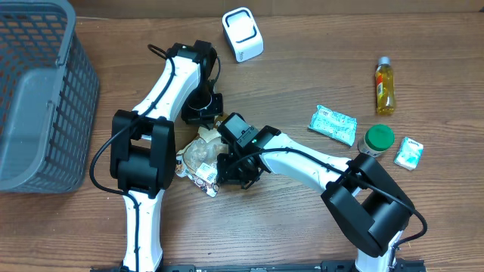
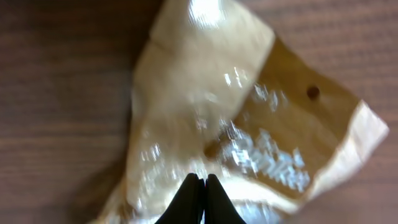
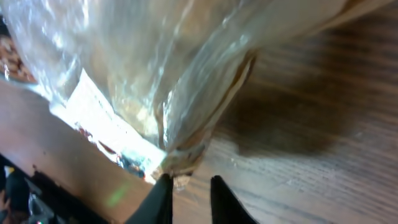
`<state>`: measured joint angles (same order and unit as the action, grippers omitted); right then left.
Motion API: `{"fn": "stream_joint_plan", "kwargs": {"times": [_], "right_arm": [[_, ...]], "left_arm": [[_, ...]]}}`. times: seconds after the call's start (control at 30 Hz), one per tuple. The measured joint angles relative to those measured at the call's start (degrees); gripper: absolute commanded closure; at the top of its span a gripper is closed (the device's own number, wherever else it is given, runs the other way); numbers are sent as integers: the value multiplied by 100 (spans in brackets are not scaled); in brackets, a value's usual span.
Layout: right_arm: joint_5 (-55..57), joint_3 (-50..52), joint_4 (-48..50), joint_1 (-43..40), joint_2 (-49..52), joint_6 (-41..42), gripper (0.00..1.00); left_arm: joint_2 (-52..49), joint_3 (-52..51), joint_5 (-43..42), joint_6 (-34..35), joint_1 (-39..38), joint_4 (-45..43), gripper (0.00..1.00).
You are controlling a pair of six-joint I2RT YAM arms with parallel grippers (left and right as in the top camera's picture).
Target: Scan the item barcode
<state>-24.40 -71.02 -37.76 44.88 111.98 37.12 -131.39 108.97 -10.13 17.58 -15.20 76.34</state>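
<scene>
The item is a clear, tan snack bag [image 1: 198, 155] lying in the middle of the wooden table, with a white printed label [image 3: 102, 121] on its lower side. My left gripper [image 2: 202, 177] is shut, its tips over the bag [image 2: 205, 106]; whether they pinch the film I cannot tell. My right gripper [image 3: 189, 182] has its jaws a little apart, and the bag's sealed corner [image 3: 186, 155] sits just at the left fingertip. In the overhead view both grippers meet at the bag, the left gripper [image 1: 210, 134] from above and the right gripper [image 1: 227, 168] from the right. A white scanner [image 1: 243, 34] stands at the back.
A grey mesh basket [image 1: 79, 98] fills the left side. At the right lie a yellow bottle [image 1: 385, 87], a green-and-white packet [image 1: 333, 125], a green-lidded jar [image 1: 378, 140] and a small packet [image 1: 409, 153].
</scene>
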Motion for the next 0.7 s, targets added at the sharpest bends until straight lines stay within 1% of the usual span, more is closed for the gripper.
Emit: {"fn": "stream_joint_plan", "kwargs": {"times": [0.07, 0.1, 0.2, 0.3, 0.43, 0.5, 0.57, 0.7], "right_arm": [[-140, -146, -317, -85, 0, -170, 65], [-201, -258, -476, -153, 0, -282, 56], [-317, -798, -953, -525, -2, -774, 48], [-374, -1239, -1104, -957, -15, -1200, 46], [-385, -1338, -863, -1462, -28, -1690, 28], [-369, -1338, -726, -1655, -26, -1963, 25], [-367, -1338, -597, -1803, -26, -2323, 24], [-374, -1338, -483, -1821, -13, -2813, 24]], "left_arm": [[-2, 337, -92, -7, 24, 378, 96], [-2, 549, -118, -17, 42, 564, 96], [-2, 1287, -173, -107, 173, 1255, 96], [2, 1709, -144, -149, 332, 1952, 96], [11, 1622, -44, -173, 446, 2022, 96], [11, 1464, 52, -225, 437, 2035, 96], [11, 1231, 184, -271, 433, 2031, 96], [195, 1043, 308, -232, 433, 2011, 95]]}}
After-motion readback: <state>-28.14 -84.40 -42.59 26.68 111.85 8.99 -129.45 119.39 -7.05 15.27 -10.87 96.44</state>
